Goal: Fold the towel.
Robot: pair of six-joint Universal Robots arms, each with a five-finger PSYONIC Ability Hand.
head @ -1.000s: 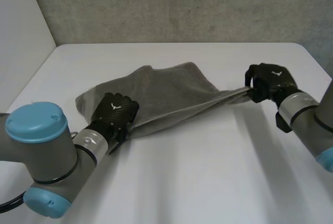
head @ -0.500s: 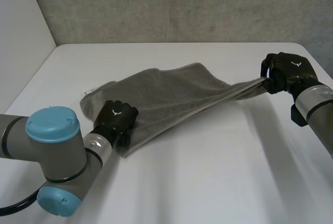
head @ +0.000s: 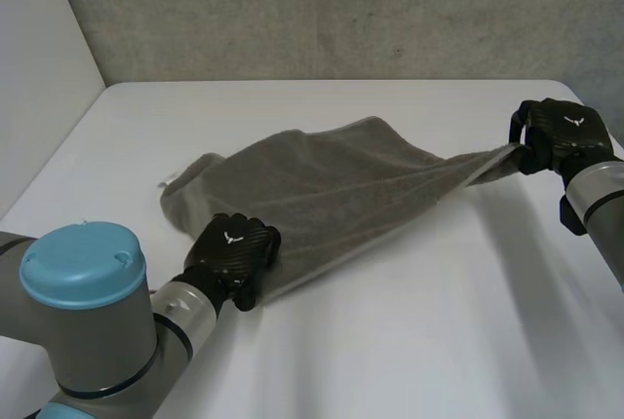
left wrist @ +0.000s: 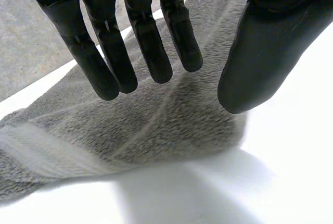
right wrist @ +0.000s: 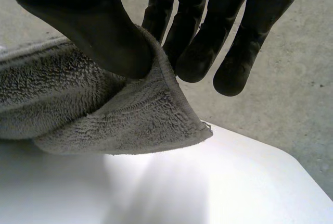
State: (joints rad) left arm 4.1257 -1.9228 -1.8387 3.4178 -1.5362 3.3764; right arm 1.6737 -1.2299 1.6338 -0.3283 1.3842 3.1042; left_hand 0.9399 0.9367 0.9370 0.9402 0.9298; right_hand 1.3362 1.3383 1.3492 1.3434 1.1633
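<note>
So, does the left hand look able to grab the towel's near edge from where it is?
Probably yes: the left hand is open right over that edge of the towel with nothing between. The right hand pinches another corner.

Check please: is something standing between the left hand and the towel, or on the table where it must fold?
Nothing visible does. The left hand, open, is over the towel at its near edge, the right hand pinches one corner, and no other thing lies on the table.
</note>
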